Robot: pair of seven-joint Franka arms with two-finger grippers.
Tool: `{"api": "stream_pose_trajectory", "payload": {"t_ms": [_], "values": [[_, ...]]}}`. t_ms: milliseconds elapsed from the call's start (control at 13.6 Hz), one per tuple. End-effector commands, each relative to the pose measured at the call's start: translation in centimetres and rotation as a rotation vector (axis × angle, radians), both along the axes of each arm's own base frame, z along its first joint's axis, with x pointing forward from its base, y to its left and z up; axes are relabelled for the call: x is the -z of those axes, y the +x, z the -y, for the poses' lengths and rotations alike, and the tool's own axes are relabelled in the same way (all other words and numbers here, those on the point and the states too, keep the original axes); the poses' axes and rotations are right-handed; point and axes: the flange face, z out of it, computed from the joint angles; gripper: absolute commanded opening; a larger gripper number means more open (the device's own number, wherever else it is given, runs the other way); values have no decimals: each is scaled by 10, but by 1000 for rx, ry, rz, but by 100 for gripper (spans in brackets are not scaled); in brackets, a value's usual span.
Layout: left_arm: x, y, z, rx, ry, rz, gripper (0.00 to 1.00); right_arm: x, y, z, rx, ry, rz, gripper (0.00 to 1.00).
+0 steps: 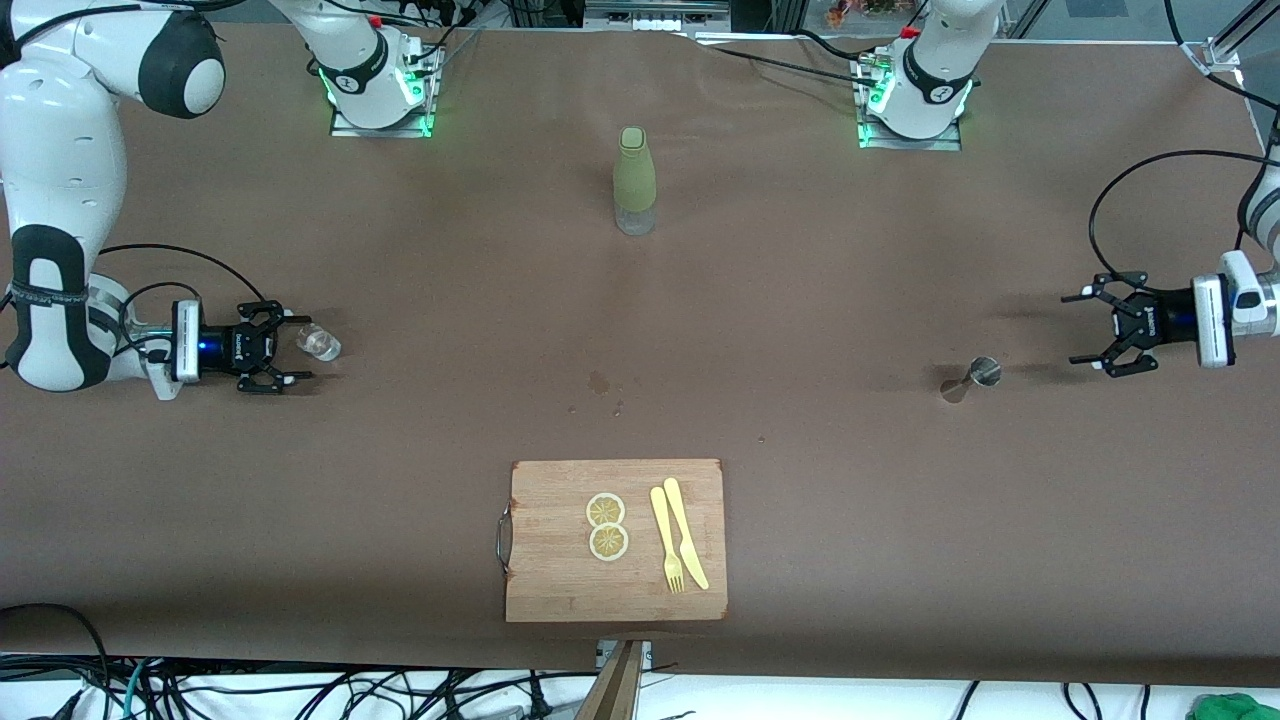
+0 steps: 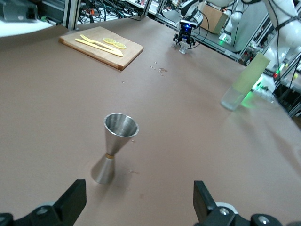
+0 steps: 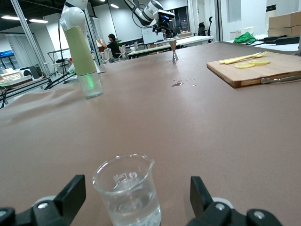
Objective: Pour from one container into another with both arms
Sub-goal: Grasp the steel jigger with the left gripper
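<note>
Right gripper [image 1: 285, 346] fingers spread, bracketing the glass cup [image 1: 318, 343] without touching it. Left gripper [image 1: 1090, 328] fingers spread, near the upright steel jigger [image 1: 972, 378], apart

Both arms are white, with rounded joints and black bands. The bases carry green lights. The right gripper [image 1: 283, 360] and the left gripper [image 1: 1091, 329] are black, each on a white wrist block. Thin black cables loop beside each wrist.
</note>
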Motion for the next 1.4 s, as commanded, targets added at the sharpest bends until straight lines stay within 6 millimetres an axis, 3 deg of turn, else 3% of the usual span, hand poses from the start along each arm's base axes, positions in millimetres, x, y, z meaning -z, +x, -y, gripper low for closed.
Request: {"api": "stream_pose_trajectory", "payload": {"t_ms": [0,221,517,738,1107,1328], "values": [[18,21,2,8,-16,93,100,0,0,-4,6,21,13,87],[22,44,12,20,-16,185,100,7,-2,-5,8,18,5,87],[55,46,19,0,-50,267,100,12,-1,-11,12,31,16,59],[79,46,32,-9,-93,302,98,12,-1,-10,11,31,17,55],[97,50,53,-26,-130,352,98,11,0,-12,7,33,17,52],[107,46,64,-39,-140,348,98,8,0,-12,3,41,14,44]]}}
